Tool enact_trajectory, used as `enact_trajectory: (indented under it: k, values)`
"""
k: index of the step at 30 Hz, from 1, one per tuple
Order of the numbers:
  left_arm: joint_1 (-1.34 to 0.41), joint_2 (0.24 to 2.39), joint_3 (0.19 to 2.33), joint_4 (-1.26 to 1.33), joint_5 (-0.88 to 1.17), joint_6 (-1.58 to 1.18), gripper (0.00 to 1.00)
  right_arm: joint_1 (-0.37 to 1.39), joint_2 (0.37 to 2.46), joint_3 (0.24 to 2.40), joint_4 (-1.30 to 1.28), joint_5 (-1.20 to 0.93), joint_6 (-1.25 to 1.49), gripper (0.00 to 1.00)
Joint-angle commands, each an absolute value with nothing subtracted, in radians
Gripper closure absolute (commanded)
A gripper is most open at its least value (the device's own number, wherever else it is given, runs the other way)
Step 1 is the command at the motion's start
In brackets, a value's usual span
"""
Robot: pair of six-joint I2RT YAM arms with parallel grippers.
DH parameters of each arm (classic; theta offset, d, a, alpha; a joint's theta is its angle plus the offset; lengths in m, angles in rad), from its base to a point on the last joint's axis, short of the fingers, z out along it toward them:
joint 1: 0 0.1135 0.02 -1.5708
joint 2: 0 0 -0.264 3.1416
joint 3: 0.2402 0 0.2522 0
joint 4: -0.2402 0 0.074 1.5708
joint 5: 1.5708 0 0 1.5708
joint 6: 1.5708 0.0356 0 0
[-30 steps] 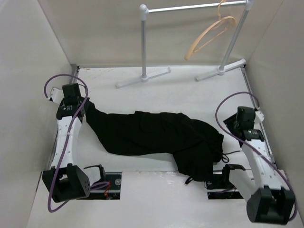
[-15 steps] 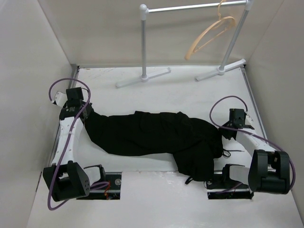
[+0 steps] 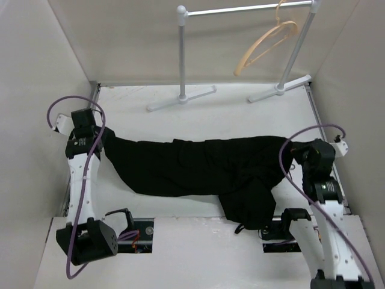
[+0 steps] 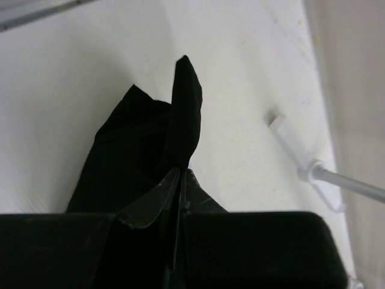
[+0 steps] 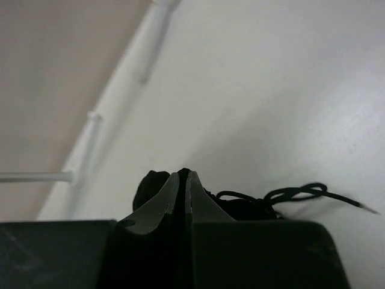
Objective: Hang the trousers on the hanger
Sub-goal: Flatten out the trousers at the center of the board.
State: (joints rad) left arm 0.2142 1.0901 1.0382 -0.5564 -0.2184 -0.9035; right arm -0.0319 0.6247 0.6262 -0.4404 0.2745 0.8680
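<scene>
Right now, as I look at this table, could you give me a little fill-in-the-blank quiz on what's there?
1. The trousers lying across the table are ____ in colour.
2. The number of tools pinching them is ____: the left tool at one end and the right tool at the other.
3. The number of hangers on the rail is ____.

Missing words: black; two; one.
</scene>
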Motion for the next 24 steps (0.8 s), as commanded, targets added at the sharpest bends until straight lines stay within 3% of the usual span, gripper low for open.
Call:
enact_trajectory:
  k: [1,9,16,24]
  values:
    - [0.248,1.008,1.132,-0.606,-0.219,-0.911,0.99,-0.027,0.477,0.704,-0.528,0.322,0.873,0.96]
    - [0.291,1.066,1.259,-0.62,-0.354,-0.891,0.99,-0.036,0.357,0.781,-0.436,0.362,0.845,0.94]
    - [0.285,1.31,1.342,-0.494,-0.379,-0.884,0.99,-0.117,0.771,0.761,-0.08,0.309,0.841,0.94]
    - [0.223,1.668,1.59,-0.276,-0.364,-0.844,0.99,-0.242,1.28,1.015,0.044,0.221,0.87,0.96]
